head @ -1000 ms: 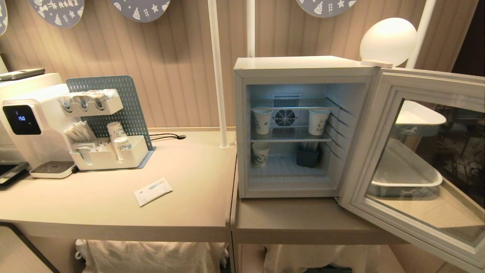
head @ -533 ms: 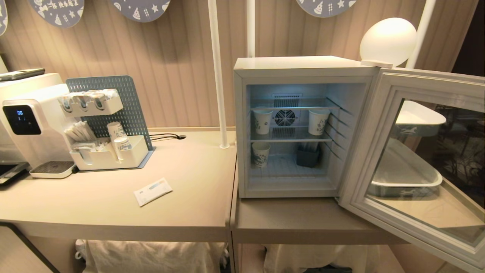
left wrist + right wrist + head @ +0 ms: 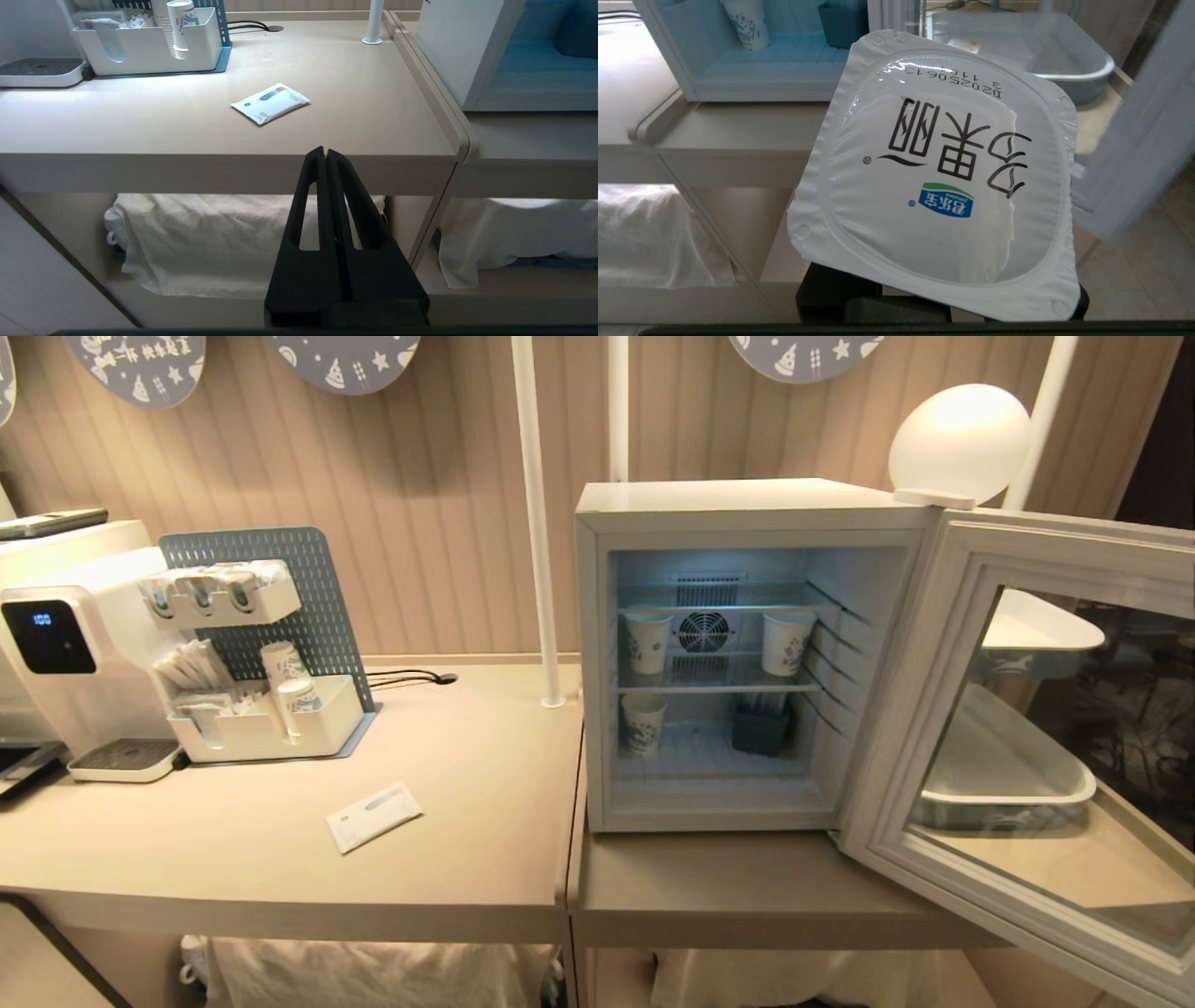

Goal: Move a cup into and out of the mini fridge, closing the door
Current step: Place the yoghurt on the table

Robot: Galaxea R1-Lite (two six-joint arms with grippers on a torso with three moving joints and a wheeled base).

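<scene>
The cup [image 3: 943, 186] sat gripped in my right tool [image 3: 943, 305], its squarish white foil lid bearing black characters and a blue logo, before the open fridge [image 3: 738, 70]. My left tool [image 3: 326, 156] hung closed below the tabletop [image 3: 187, 130] edge.

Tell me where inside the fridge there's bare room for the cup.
Fridge lower shelf: free between the paper cup and the dark bin, and in front of both. Middle shelf: free between its two cups. The cup sits in the right gripper.
</scene>
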